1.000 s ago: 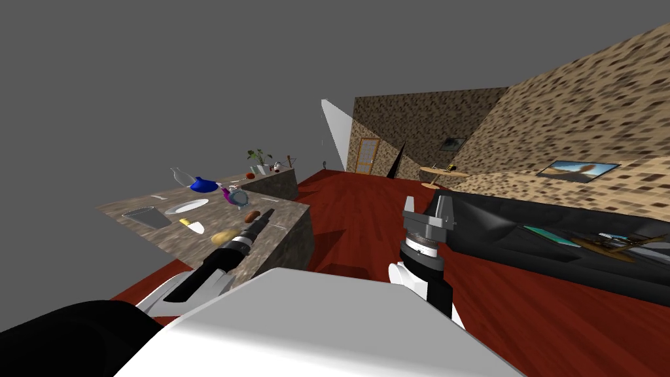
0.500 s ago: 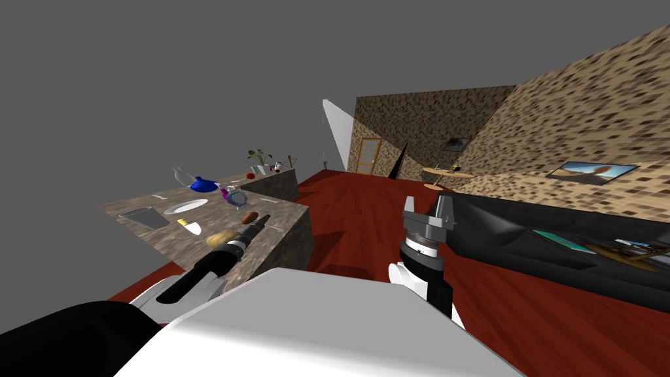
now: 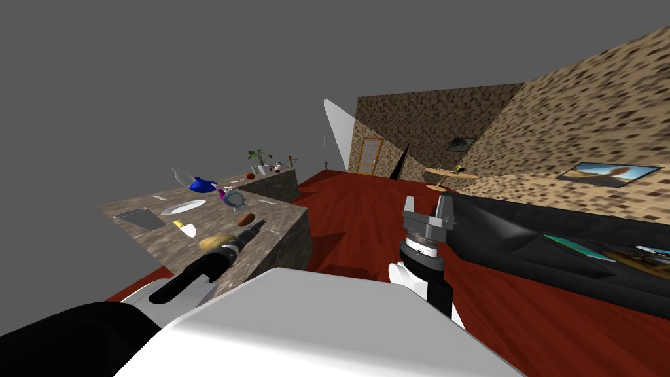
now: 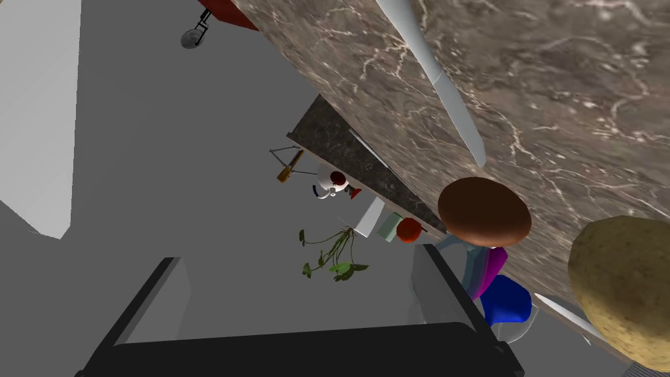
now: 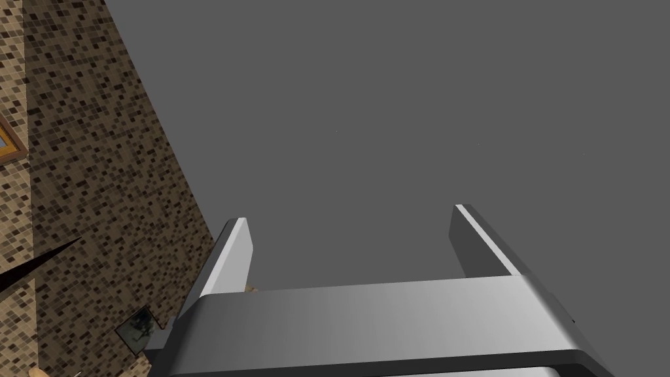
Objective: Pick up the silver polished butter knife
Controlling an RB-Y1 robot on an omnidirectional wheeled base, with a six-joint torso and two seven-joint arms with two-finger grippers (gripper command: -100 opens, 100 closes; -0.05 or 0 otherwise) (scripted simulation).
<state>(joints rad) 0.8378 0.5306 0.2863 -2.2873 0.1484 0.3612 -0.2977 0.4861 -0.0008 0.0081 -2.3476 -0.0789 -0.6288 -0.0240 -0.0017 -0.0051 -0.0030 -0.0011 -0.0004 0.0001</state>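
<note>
The butter knife (image 4: 451, 98) is a long, thin silver blade lying flat on the brown marble counter (image 4: 576, 85), ahead of my left gripper (image 4: 301, 275) and off to one side of it. That gripper is open, with nothing between its fingers, and hovers low over the counter's near corner (image 3: 256, 226). A brown rounded item (image 4: 484, 213) and a potato (image 4: 621, 288) lie close beside its one finger. My right gripper (image 3: 428, 208) is raised over the red floor, away from the counter, and is open and empty (image 5: 347, 242).
On the counter (image 3: 288, 216) also stand a grey cup (image 3: 139, 218), a white plate (image 3: 183, 207), a yellow-handled knife (image 3: 186, 227), a blue vessel (image 3: 203, 185) and a glass bottle (image 3: 180, 175). A long black piece of furniture (image 3: 523, 226) lies to the right across the red floor (image 3: 353, 209).
My left hand has drawn back a little along the counter toward me. The whole head view has turned slightly, so I have moved. The right arm keeps its pose.
</note>
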